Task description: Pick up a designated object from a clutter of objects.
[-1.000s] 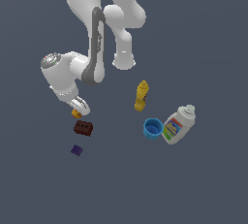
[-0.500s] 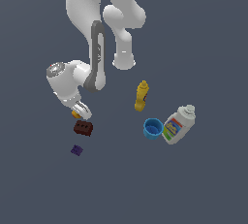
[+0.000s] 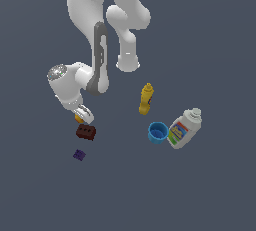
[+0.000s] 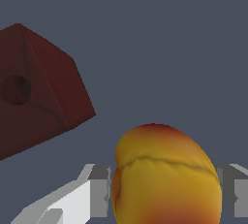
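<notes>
Jaws of the gripper (image 4: 162,199) sit on both sides of the orange ball (image 4: 164,174), brown brick (image 4: 36,89) just beside.

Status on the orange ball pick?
Gripper low, a finger each side of orange ball; closure unclear. Ball on the surface, not lifted. Brown brick close beside it, apart. Other clutter well off.
</notes>
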Tool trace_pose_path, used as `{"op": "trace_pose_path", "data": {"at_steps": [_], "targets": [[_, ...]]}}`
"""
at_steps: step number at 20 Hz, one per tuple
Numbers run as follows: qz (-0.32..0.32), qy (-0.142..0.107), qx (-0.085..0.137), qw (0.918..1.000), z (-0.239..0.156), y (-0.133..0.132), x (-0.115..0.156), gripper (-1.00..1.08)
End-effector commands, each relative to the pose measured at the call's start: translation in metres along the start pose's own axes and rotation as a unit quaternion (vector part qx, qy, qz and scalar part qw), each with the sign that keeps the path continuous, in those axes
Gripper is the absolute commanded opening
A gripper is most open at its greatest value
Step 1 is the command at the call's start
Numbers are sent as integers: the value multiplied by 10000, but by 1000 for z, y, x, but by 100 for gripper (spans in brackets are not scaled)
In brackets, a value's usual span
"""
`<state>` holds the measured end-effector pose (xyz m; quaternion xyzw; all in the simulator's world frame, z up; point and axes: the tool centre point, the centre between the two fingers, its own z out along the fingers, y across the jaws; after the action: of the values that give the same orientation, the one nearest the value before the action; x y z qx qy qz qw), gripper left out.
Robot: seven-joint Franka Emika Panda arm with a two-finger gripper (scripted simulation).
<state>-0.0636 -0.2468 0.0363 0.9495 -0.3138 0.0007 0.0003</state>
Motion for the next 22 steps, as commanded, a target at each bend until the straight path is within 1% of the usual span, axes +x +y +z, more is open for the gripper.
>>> {"op": "trace_pose_path", "data": {"at_steps": [1, 6, 11, 16, 22], "targets": [[-18, -9, 0, 10000, 2, -2, -1, -100], [0, 0, 1, 10000, -2, -2, -1, -100], [0, 0, 1, 10000, -13, -16, -8, -100], [-1, -2, 4, 10000, -32, -41, -21, -100], [-2, -2, 0, 10000, -66, -83, -42, -100]]}}
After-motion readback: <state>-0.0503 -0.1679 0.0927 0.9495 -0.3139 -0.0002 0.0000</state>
